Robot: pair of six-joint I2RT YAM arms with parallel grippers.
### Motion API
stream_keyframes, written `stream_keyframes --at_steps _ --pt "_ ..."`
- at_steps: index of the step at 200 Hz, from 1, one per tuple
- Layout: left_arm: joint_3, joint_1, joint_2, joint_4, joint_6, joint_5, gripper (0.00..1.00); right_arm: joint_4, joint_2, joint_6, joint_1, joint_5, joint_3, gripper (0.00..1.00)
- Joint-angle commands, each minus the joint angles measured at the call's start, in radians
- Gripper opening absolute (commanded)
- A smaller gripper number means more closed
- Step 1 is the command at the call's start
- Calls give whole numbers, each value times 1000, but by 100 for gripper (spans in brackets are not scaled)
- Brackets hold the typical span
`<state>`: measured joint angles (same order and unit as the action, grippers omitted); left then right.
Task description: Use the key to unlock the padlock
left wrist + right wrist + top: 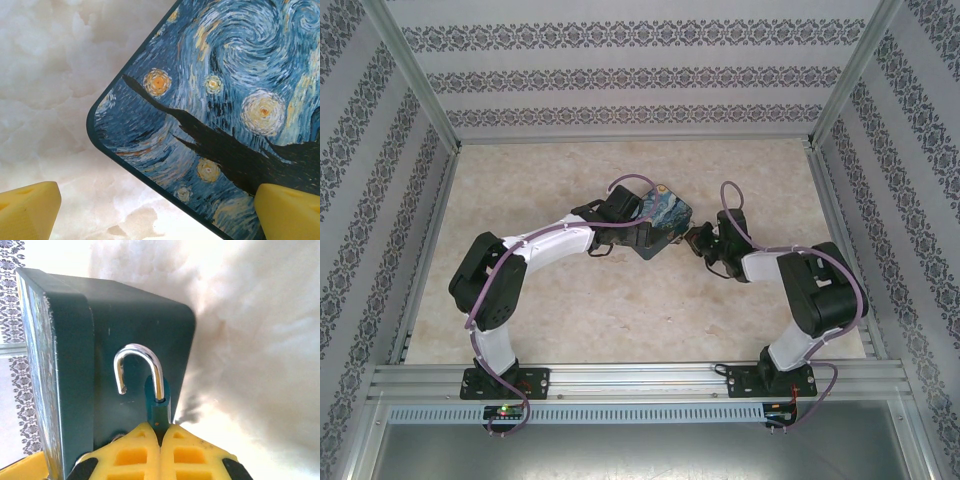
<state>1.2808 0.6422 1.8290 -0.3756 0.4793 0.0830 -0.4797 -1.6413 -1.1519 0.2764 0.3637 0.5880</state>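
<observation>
Padlock (155,409), shackle (137,351) open, against closed right hand (160,431)

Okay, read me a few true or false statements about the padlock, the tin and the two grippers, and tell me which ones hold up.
1. The shackle of the padlock is open, with one end free of the body. True.
2. The left gripper is clamped on the tin. False: its jaws stand wide open over the tin's corner.
3. The right gripper is shut on the padlock's body. True.
4. The tin rests on a dark wooden table. False: the table is pale and marble-like.
</observation>
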Motion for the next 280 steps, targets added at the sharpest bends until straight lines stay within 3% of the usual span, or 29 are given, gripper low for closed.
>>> stream_keyframes --at_steps 1,42,72,128,167,179,193,255,280 --pt "-20 17 43 -111 -13 -28 100 18 78 32 1 49 -52 0" --pt "29 8 5 -130 -10 -80 100 52 219 38 24 81 -167 0" --pt "59 -7 -32 -142 4 -110 100 76 298 31 94 77 -232 0" --pt "79 -20 -131 -186 22 -125 100 55 360 -61 336 -54 -330 0" --pt "61 -28 -217 -209 29 -117 100 67 394 -84 370 -108 -390 0" --pt "52 -30 -243 -215 32 -118 100 107 423 -74 352 -109 -398 14" --pt "33 -35 -276 -219 37 -114 99 168 469 -65 319 -99 -401 38" --pt "-73 -78 -469 -236 40 9 100 702 883 72 145 -160 -275 96" --pt "-125 -97 -554 -218 4 126 100 843 944 191 51 -185 -150 98"
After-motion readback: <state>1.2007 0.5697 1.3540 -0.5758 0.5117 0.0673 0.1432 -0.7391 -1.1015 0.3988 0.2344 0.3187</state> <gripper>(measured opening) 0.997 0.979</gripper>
